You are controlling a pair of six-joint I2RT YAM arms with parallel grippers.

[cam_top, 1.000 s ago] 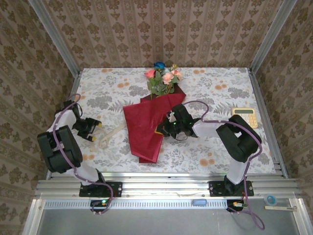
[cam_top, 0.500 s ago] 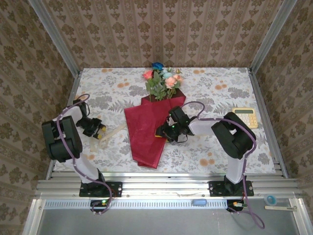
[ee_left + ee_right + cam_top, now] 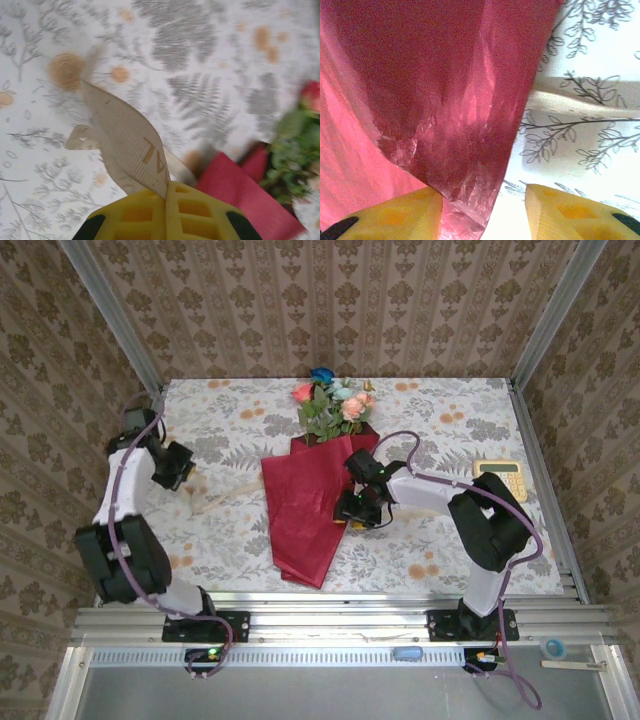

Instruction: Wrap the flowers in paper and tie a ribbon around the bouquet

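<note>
Room: walls [image 3: 330, 300] papered in brown and cream damask stripes close the surface in on the left, far and right sides; bare metal posts [image 3: 108, 310] rise from the two far corners.
Surface: a white cloth [image 3: 440, 425] printed with grey ferns and orange blooms covers it from edge to edge.
Near edge: an aluminium rail [image 3: 340, 623] runs along it and carries both arm bases.
Calculator [image 3: 500, 478]: a pale yellow one lying flat close to the right edge, well apart from everything else.
Flowers [image 3: 332, 405]: pink, red and blue heads with green leaves, at the middle of the far edge, sticking out of the far end of the paper.
Paper [image 3: 305, 510]: a dark red sheet folded loosely over the stems, stretching from the flowers towards the near edge across the middle of the surface.
Ribbon [image 3: 125, 135]: a beige strip with printed letters; it lies on the left half between the left edge and the paper, and one end lifts off the cloth in a twist.
Left arm [image 3: 125, 490]: bent over the left edge.
Left jaws: together, clamped on the lifted end of the ribbon.
Right arm [image 3: 480, 515]: reaches in from the right to the paper's right-hand side.
Right jaws: apart, with the paper's crinkled edge hanging between them, close against one yellow finger [image 3: 395, 215].
</note>
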